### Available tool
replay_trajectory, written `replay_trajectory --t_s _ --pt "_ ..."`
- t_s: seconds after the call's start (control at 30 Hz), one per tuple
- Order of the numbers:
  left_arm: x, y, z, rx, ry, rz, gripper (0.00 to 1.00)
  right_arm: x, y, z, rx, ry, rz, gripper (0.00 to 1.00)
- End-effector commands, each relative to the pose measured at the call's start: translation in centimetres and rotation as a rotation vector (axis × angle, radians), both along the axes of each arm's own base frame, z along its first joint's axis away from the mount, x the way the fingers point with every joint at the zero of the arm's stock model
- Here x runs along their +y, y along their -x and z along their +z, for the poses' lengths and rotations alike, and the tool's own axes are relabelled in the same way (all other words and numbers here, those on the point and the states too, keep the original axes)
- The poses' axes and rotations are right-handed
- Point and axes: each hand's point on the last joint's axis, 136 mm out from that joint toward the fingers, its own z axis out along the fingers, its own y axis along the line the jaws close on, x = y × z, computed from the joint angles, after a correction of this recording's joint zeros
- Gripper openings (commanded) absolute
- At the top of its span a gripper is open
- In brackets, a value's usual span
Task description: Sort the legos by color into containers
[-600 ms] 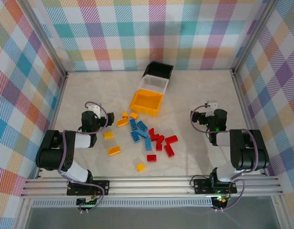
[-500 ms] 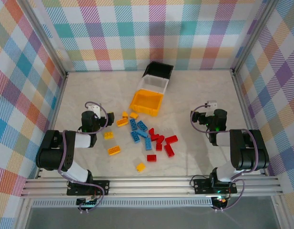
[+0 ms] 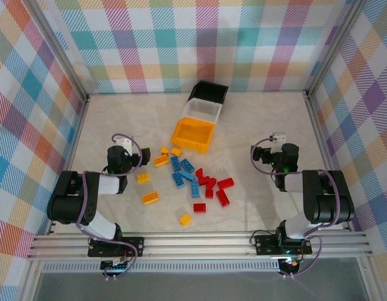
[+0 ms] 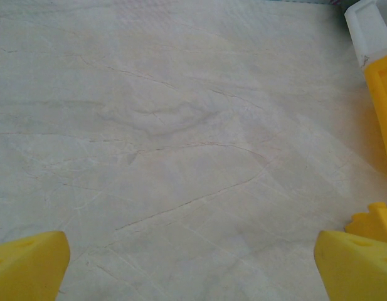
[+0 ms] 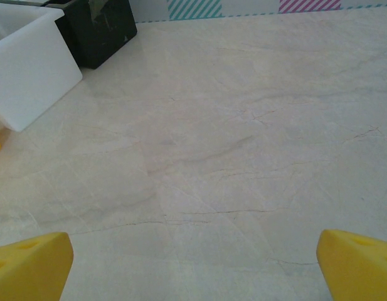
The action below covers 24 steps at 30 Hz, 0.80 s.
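**Inspector:** Three bins touch in a row at the far middle of the tabletop (image 3: 268,119): black bin (image 3: 209,92) rearmost, white bin (image 3: 202,111), then yellow bin (image 3: 194,135). Legos?

**Assistant:** Legos (image 3: 190,179) lie loose just before the yellow bin, between the arms. Yellows are to the left, blues in the middle, reds to the right.

**Inspector:** Room?

**Assistant:** Bare surface on both flanks and along the far wall. Left jaws and right jaws are released, spread wide, grasping nothing. The left jaws are near the yellow legos, the right well apart from the reds.

**Inspector:** Obscured?

**Assistant:** The black bin's inside is too dark to read. The wrist views cut the bins off at their frame edges. One yellow brick is half hidden behind a left fingertip.
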Motion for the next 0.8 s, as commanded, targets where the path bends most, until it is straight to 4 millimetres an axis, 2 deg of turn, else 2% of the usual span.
replay_trajectory --t_s 0.0,0.77 --pt "0.05 -0.36 0.50 -0.024 -0.001 -0.011 1.00 0.06 -0.50 0.83 -0.021 -0.011 -0.003 1.00" --pt "0.07 -0.37 0.56 -0.026 -0.001 -0.011 1.00 -0.88 -0.71 0.95 -0.005 -0.005 -0.061 1.00"
